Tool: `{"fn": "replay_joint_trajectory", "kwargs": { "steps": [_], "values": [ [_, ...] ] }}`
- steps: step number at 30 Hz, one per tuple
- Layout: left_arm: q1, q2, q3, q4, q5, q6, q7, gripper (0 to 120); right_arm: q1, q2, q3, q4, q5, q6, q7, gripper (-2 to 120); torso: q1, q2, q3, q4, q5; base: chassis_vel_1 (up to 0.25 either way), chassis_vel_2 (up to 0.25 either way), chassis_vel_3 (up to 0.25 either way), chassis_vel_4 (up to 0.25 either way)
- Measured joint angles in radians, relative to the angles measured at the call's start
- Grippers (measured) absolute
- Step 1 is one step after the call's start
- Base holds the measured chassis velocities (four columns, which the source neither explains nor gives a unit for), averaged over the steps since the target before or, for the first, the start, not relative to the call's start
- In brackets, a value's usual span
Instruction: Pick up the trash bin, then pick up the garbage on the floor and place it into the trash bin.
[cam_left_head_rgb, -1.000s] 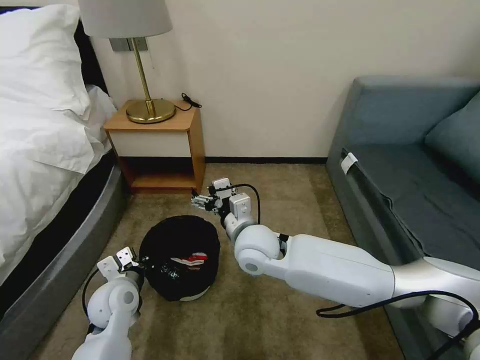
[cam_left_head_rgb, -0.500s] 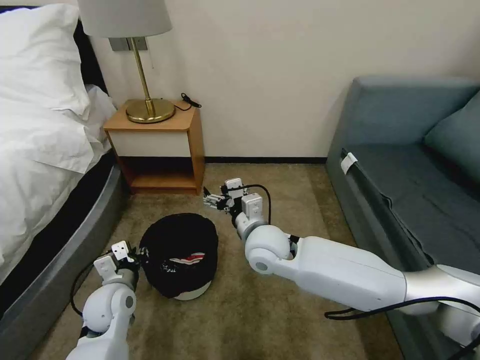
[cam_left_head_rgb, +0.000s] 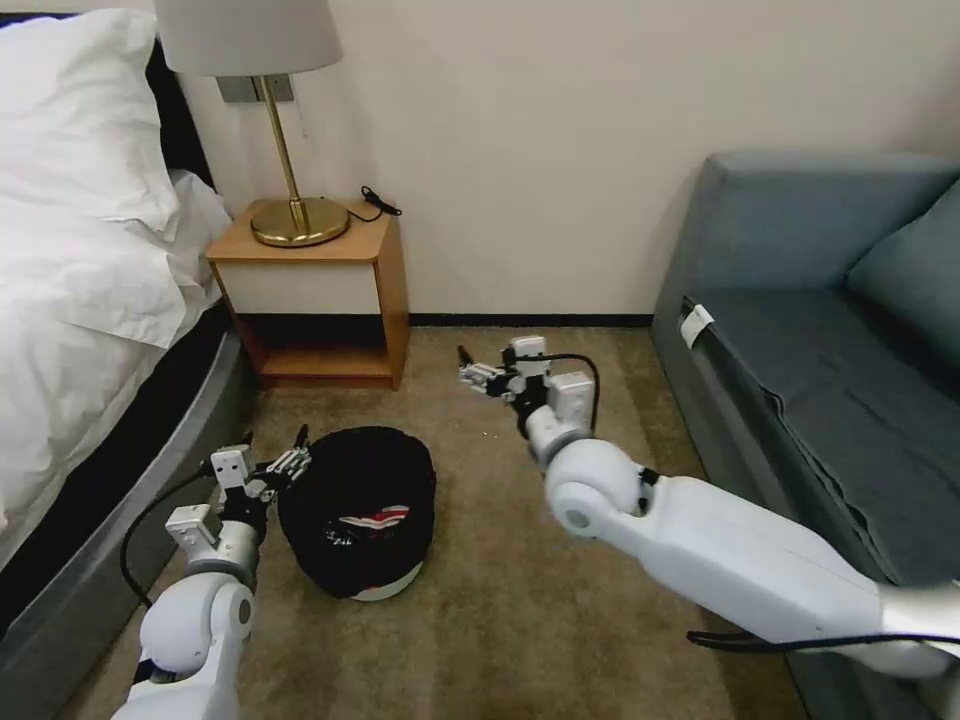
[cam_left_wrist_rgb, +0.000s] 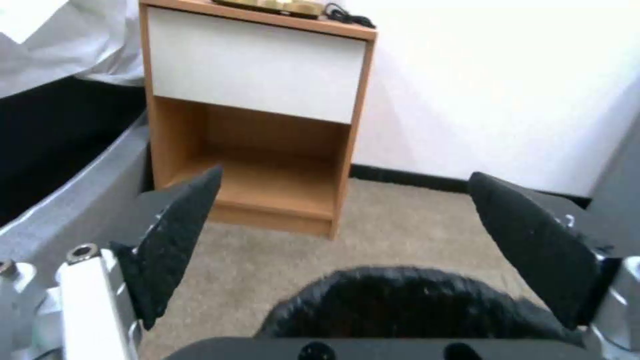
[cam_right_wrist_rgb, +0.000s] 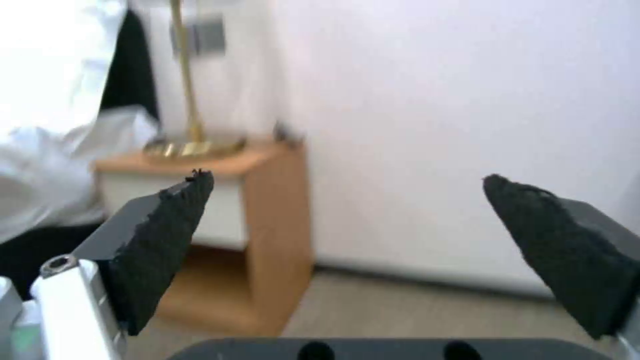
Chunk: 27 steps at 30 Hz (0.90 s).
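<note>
The trash bin (cam_left_head_rgb: 357, 545), a round white tub under a crinkled black bag, stands on the carpet between my arms. A piece of garbage, a red-and-white wrapper (cam_left_head_rgb: 378, 518), lies in its mouth. My left gripper (cam_left_head_rgb: 280, 452) hovers open at the bin's left rim, apart from the bag. In the left wrist view the left gripper (cam_left_wrist_rgb: 343, 175) has its pads spread wide above the bag's black edge (cam_left_wrist_rgb: 413, 300). My right gripper (cam_left_head_rgb: 470, 368) is open and empty, held above the carpet to the right of and beyond the bin. The right wrist view shows the right gripper (cam_right_wrist_rgb: 345, 177) pointing at the wall, with the nightstand off to the left.
A wooden nightstand (cam_left_head_rgb: 320, 290) with a brass lamp (cam_left_head_rgb: 290, 215) stands against the wall beyond the bin. The bed (cam_left_head_rgb: 90, 300) runs down the left side and a grey-blue sofa (cam_left_head_rgb: 820, 350) down the right. Beige carpet (cam_left_head_rgb: 530, 620) lies between them.
My left gripper has risen at the bin's left side and now stands open. My right arm has swung right and away from the bin. The bin has stayed in place.
</note>
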Motion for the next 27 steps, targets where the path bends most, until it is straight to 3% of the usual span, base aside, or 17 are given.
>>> {"fn": "replay_joint_trajectory", "kwargs": {
  "steps": [5,7,8,11,12,15,17,18,21,27],
  "values": [
    [0.027,-0.006,0.001,-0.03,0.022,-0.015,0.008,100,-0.173,-0.017,0.199,0.058,-0.171,0.042,-0.081,100,0.0,0.0,0.0,0.0008,-0.0005,0.0,0.0,0.0,0.0],
    [0.036,-0.006,0.017,-0.047,0.034,-0.017,0.013,100,-0.361,-0.011,0.378,0.144,-0.267,0.05,-0.114,100,0.0,0.0,0.0,0.0,-0.0005,0.0,0.0,0.0,0.0],
    [0.036,-0.006,0.017,-0.047,0.034,-0.017,0.013,100,-0.361,-0.011,0.378,0.144,-0.267,0.05,-0.114,100,0.0,0.0,0.0,0.0,-0.0005,0.0,0.0,0.0,0.0],
    [0.054,0.003,0.035,-0.06,0.05,-0.02,0.015,100,-0.631,0.049,0.593,0.262,-0.458,0.043,-0.134,100,0.0,0.0,0.0,-0.0001,-0.0006,0.0,0.0,0.0,0.0],
    [0.054,0.003,0.035,-0.06,0.05,-0.02,0.015,100,-0.631,0.049,0.593,0.262,-0.458,0.043,-0.134,100,0.0,0.0,0.0,-0.0001,-0.0006,0.0,0.0,0.0,0.0],
    [0.076,0.013,0.047,-0.08,0.068,-0.027,0.019,100,-0.89,0.209,0.74,0.363,-0.662,0.033,-0.134,100,0.0,0.0,0.0,-0.0003,-0.001,0.0,0.0,0.0,0.0],
    [0.089,0.017,0.054,-0.09,0.083,-0.032,0.02,100,-0.966,0.319,0.747,0.391,-0.734,0.035,-0.134,100,0.0,0.0,0.0,-0.0001,-0.0004,0.0,0.0,0.0,0.0],
    [0.089,0.017,0.054,-0.09,0.083,-0.032,0.02,100,-0.966,0.319,0.747,0.391,-0.734,0.035,-0.134,100,0.0,0.0,0.0,-0.0001,-0.0004,0.0,0.0,0.0,0.0],
    [0.106,0.014,0.064,-0.098,0.113,-0.046,0.016,100,-1.029,0.422,0.703,0.396,-0.814,0.054,-0.134,100,0.0,0.0,0.0,0.0002,-0.0009,0.0,0.0,0.0,0.0],
    [0.122,-0.006,0.071,-0.114,0.151,-0.055,-0.001,100,-1.043,0.482,0.66,0.373,-0.833,0.069,-0.141,100,0.0,0.0,0.0,0.0004,-0.0009,0.0,0.0,0.0,0.0]
  ]
}}
